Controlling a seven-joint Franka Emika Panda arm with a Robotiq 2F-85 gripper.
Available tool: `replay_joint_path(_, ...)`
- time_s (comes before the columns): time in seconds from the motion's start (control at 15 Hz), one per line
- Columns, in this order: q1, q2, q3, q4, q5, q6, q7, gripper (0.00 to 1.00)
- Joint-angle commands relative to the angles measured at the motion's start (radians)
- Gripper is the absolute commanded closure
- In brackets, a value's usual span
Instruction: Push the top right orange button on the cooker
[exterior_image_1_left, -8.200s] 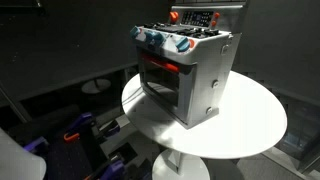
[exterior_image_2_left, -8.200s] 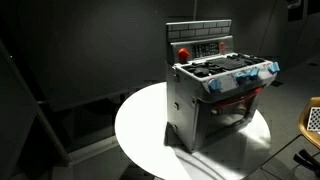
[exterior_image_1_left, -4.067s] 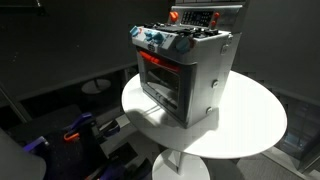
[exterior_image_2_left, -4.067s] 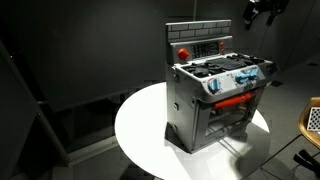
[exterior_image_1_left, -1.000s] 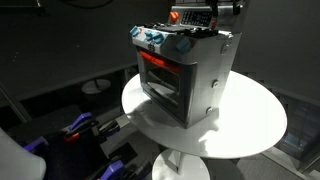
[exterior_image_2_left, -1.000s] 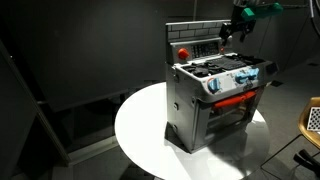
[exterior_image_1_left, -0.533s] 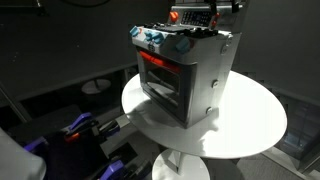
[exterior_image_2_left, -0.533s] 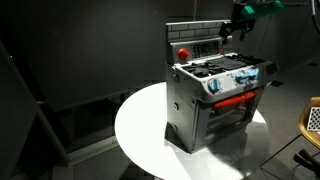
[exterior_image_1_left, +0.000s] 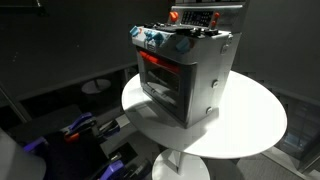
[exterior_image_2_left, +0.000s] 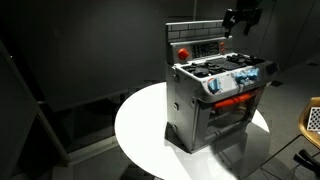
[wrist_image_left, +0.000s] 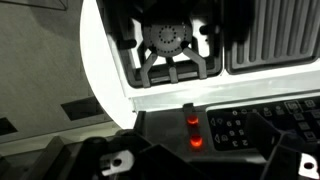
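The cooker (exterior_image_1_left: 185, 75) stands on a round white table (exterior_image_1_left: 250, 125), and shows in both exterior views (exterior_image_2_left: 215, 100). My gripper (exterior_image_2_left: 238, 24) hangs just above and right of its dark back panel (exterior_image_2_left: 205, 45), clear of it, and is out of frame in the exterior view facing the oven. In the wrist view the open fingers (wrist_image_left: 195, 168) frame the panel's end. Two small glowing orange-red buttons sit there beside a keypad. The top right orange button (wrist_image_left: 196, 142) is the one farther from the hob. The other (wrist_image_left: 190, 123) is just below it.
A larger red button (exterior_image_2_left: 183, 52) sits at the panel's opposite end. Blue-and-red knobs (exterior_image_1_left: 160, 40) line the front above the red-glowing oven window (exterior_image_1_left: 160, 70). Dark walls surround the table, and clutter lies on the floor (exterior_image_1_left: 90, 130).
The gripper has lifted up and slightly away from the right end of the back panel, and has left the frame of the exterior view facing the oven. The cooker has not moved.
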Motion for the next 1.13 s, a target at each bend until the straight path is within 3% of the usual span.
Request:
replay_joint_path(0.0,0.0,-0.095,0.008,-0.065,0.052,-0.103,-0.039,0.0)
replay_joint_path(0.53,-0.002,-0.265,0.024,-0.197,0.083,-0.302,-0.085,0.0)
replay_joint_path(0.8,-0.008,-0.324,0.026,-0.254,0.078,-0.335,-0.094,0.0)
replay_joint_path(1.07,-0.009,-0.287,0.034,-0.223,0.06,-0.321,-0.067,0.0)
